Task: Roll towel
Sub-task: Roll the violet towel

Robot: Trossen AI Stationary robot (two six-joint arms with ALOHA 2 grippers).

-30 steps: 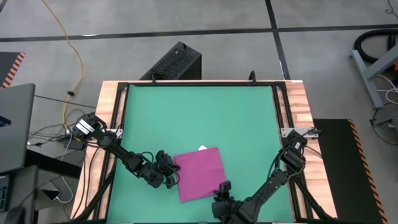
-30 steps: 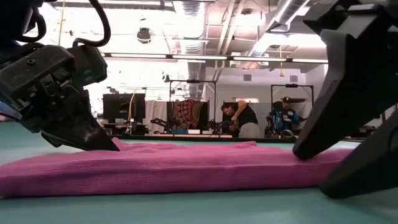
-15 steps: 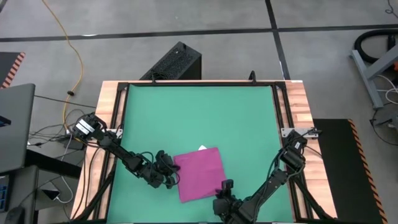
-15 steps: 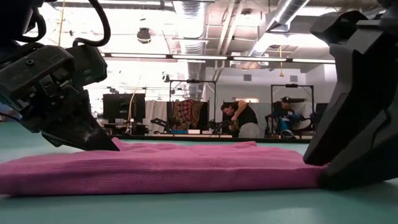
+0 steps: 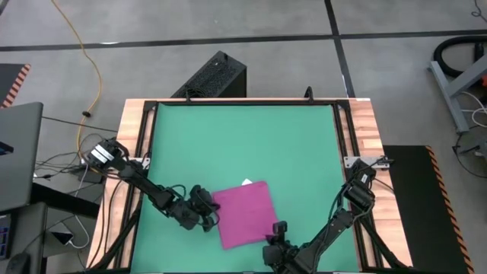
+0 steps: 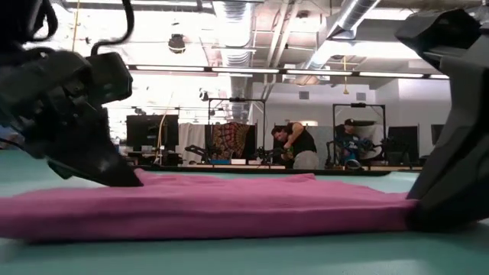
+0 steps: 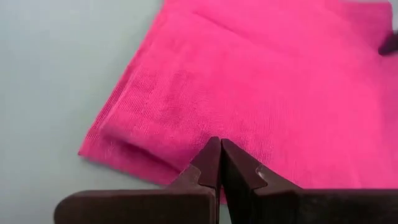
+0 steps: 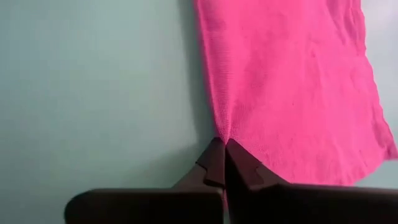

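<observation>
The wooden table (image 5: 367,133) carries a green mat (image 5: 243,141) that covers nearly all of its top; beyond the table's far edge a black box (image 5: 215,76) sits on the grey floor, and a yellow cable (image 5: 85,57) trails across the floor on the left side. The towel (image 5: 245,212) lies flat on the mat near the table's front edge, roughly at its middle, turned a little askew to the mat's sides; it is far smaller than the mat. The left arm reaches in from the table's left side, and the left gripper (image 5: 213,215) meets the towel at its left edge; in the left wrist view its fingers (image 7: 209,163) are pressed together tip to tip on the cloth's edge, where the fabric lifts in a small fold, but they do not pinch the towel. The right arm comes in from the right side along the front edge, and the right gripper (image 5: 277,228) sits at the towel's near right corner; in the right wrist view its fingers (image 8: 215,155) are closed on the hem, and the cloth puckers to a point where they nip it. In the low view the towel lies as a low flat band between the two grippers; two people (image 6: 299,145) sit in the room behind. A small white tag (image 5: 247,181) shows at the towel's far edge.
</observation>
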